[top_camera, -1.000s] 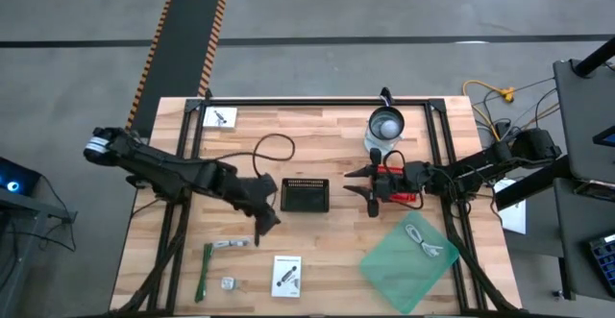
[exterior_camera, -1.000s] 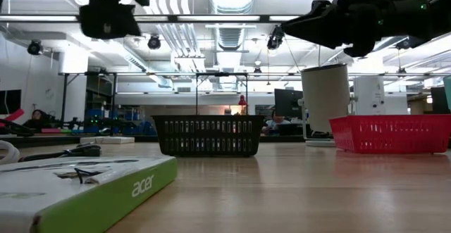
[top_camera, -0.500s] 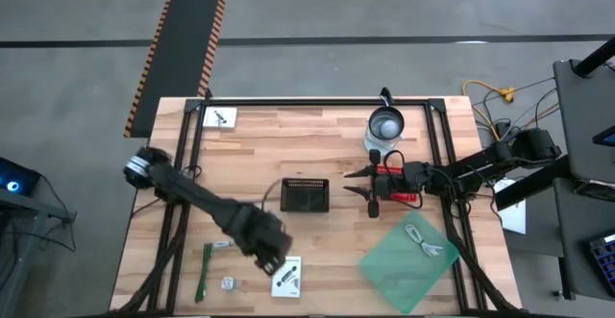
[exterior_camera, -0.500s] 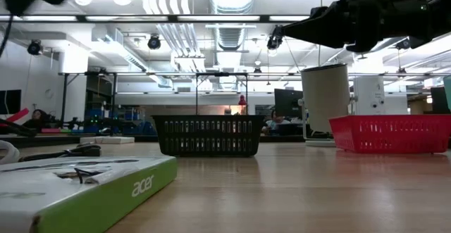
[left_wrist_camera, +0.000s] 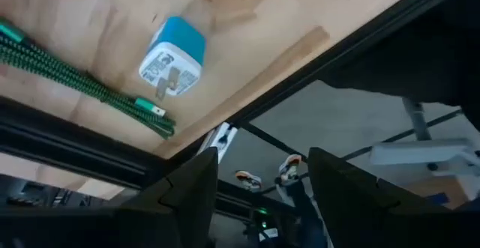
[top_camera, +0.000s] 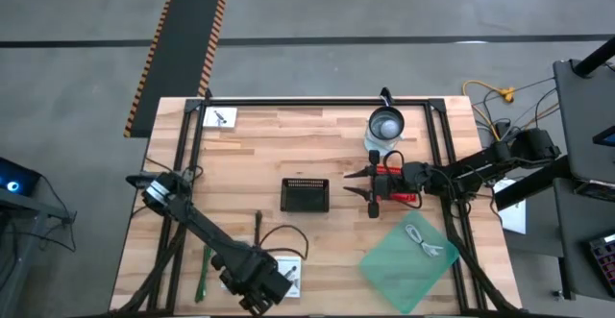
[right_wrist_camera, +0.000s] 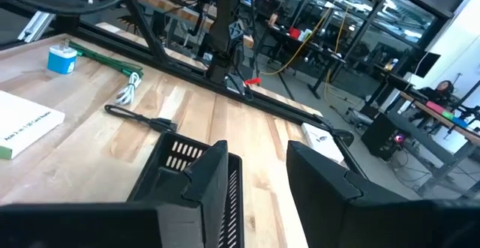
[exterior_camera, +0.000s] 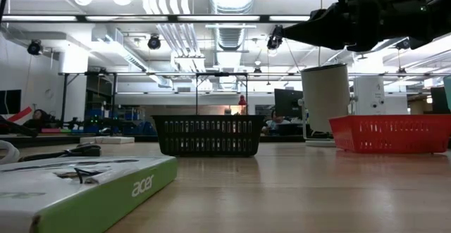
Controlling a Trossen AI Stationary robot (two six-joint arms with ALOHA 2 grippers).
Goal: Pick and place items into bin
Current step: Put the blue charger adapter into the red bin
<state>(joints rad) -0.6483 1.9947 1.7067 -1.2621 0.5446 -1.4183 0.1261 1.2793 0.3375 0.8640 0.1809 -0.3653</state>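
The left claw (top_camera: 258,287) hangs over the table's (top_camera: 327,135) front edge with its 2 fingers (left_wrist_camera: 191,188) apart and nothing between them. Just beyond the fingers lie the blue charger (left_wrist_camera: 172,56) and the green cable (left_wrist_camera: 82,79), with the white box (top_camera: 291,272) close beside the claw and the black bin (top_camera: 306,194) well behind it toward mid-table. The right claw (top_camera: 357,183) hovers released and empty over the red basket (top_camera: 399,185), the bin just ahead of its fingers (right_wrist_camera: 210,177) and the dark stick (right_wrist_camera: 139,117) with the charger (right_wrist_camera: 61,59) farther past it.
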